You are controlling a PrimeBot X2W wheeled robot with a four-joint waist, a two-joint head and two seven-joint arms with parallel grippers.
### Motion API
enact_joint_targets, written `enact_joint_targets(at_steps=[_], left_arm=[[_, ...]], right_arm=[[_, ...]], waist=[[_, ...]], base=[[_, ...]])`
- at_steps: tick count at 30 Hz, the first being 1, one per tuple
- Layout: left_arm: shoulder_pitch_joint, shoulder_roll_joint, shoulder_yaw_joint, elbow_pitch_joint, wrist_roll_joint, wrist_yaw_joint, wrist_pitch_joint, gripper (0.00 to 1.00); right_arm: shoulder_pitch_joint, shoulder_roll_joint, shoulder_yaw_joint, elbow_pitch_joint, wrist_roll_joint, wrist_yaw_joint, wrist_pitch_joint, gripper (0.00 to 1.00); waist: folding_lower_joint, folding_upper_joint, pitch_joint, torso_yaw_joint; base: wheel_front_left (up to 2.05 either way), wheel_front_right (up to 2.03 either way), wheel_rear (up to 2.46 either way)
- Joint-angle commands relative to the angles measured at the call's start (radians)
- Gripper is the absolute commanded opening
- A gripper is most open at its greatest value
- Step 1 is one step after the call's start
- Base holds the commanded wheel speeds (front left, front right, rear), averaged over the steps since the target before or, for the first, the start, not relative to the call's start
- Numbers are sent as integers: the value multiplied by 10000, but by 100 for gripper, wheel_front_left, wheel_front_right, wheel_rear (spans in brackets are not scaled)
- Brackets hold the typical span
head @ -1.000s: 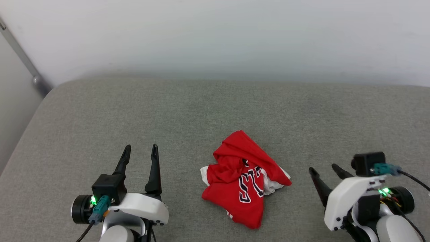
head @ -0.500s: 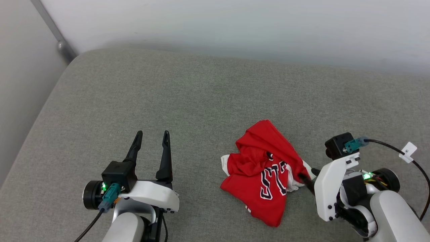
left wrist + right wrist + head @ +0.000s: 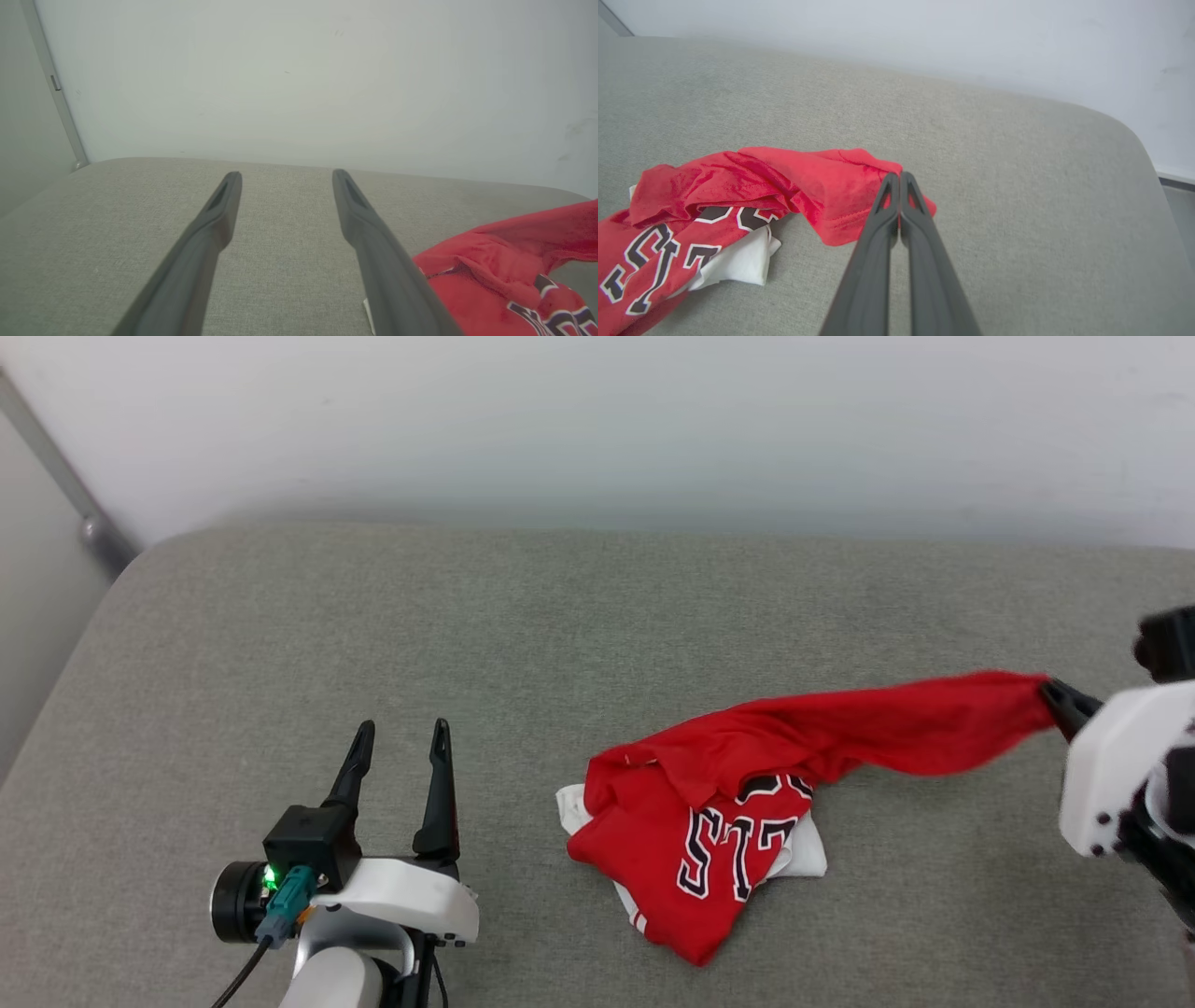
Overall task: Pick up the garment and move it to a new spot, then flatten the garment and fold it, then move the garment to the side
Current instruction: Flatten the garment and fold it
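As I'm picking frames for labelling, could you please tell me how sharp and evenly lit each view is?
Head view: even, soft light, no glare, garment lettering crisp; left wrist view: left pincer slightly soft; right wrist view: right pincer sharp, faint shadow under the garment.

Light: bright, even — soft | Shadows: faint | Focus: mostly sharp | Edges: wide-angle bowing

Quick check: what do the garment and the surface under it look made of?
The garment: thin, soft knit, likely synthetic jersey; it drapes limply from the right gripper. The surface: grey woven upholstery, matte; fine heathered weave, rounded cushion-like edges.
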Motion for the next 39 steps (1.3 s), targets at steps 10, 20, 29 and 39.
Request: enact_joint_targets(at_steps=[10, 20, 29, 39], left_arm=[[518, 140, 100, 222, -32, 159, 72, 100], [761, 287, 148, 152, -125, 302, 217, 100], [1055, 392, 163, 21, -229, 394, 310, 100], [1005, 369, -6, -197, -258, 411, 448, 100]], right_arm=[[3161, 1803, -4013, 2147, -723, -3, -76, 100], [2722, 1740, -3353, 1286, -859, -3, -4606, 100], [3372, 2137, -2224, -22, -1446, -3, -5673, 100], [3449, 1739, -197, 91, -590, -3, -3198, 100]], waist=[[0, 0, -450, -782], [0, 0, -745, -681], [0, 0, -1037, -580], [0, 0, -935, -374]], base=[[0, 0, 0], [0, 0, 0], [0, 0, 0], [0, 0, 0]])
